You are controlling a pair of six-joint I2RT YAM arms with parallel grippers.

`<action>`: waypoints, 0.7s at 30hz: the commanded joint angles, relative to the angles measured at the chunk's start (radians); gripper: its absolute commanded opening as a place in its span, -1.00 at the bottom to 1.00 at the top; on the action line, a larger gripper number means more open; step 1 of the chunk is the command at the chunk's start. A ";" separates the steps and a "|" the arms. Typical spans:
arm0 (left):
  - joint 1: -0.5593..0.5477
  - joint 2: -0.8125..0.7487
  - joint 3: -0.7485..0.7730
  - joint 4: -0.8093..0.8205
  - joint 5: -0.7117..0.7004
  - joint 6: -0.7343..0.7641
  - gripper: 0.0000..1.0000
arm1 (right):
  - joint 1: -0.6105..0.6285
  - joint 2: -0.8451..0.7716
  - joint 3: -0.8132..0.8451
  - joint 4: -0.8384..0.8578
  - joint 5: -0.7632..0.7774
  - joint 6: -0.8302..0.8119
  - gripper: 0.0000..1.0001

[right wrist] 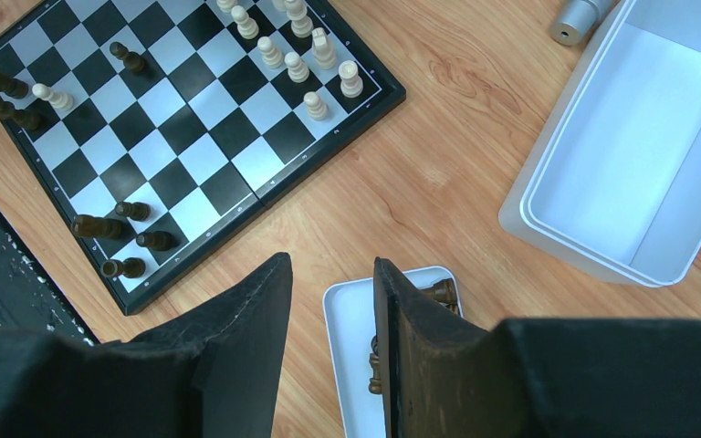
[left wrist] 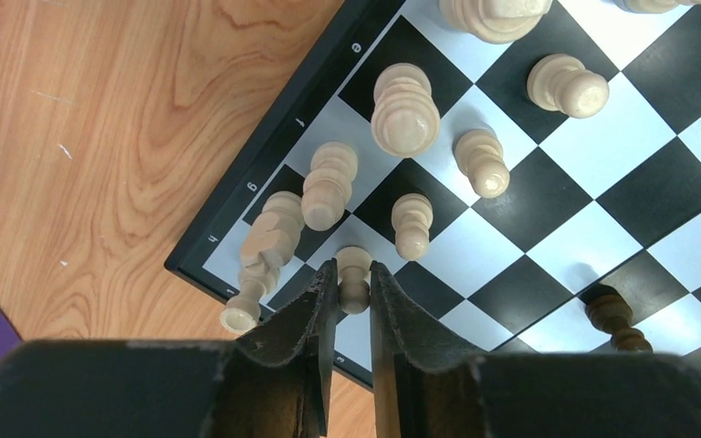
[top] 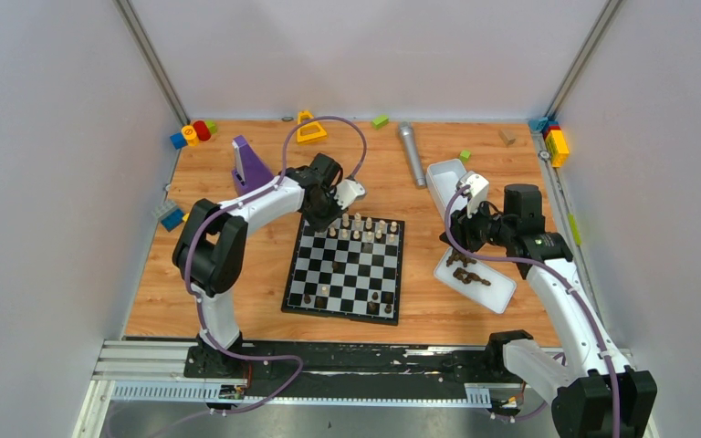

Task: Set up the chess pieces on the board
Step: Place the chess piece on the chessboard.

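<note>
Pawn (left wrist: 354, 263) clenched in left end effector (left wrist: 353, 278) on the board (left wrist: 593, 242); letting go and lifting straight up, clear of neighbouring pieces (left wrist: 411, 224), looks wisest.

Right end effector (right wrist: 330, 265) parted above tray (right wrist: 349, 333) of dark chess pieces (right wrist: 443, 292).

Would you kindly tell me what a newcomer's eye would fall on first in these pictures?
The black-and-white chessboard at the centre draws the eye, with cream pieces crowding its far edge. The left pincer clasps a cream pawn near the board's corner, while the open right pincer hangs above a white tray of dark pieces to the right.
</note>
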 commanded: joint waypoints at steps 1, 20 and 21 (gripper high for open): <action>0.004 0.002 0.033 0.031 -0.005 -0.025 -0.44 | -0.004 0.001 0.002 0.002 -0.008 -0.018 -0.22; 0.027 -0.260 -0.106 -0.032 0.097 0.038 0.28 | -0.003 -0.002 -0.003 0.001 -0.009 -0.021 -0.22; 0.026 -0.294 -0.139 -0.040 0.132 0.048 0.28 | -0.004 -0.003 -0.003 0.001 -0.009 -0.021 -0.22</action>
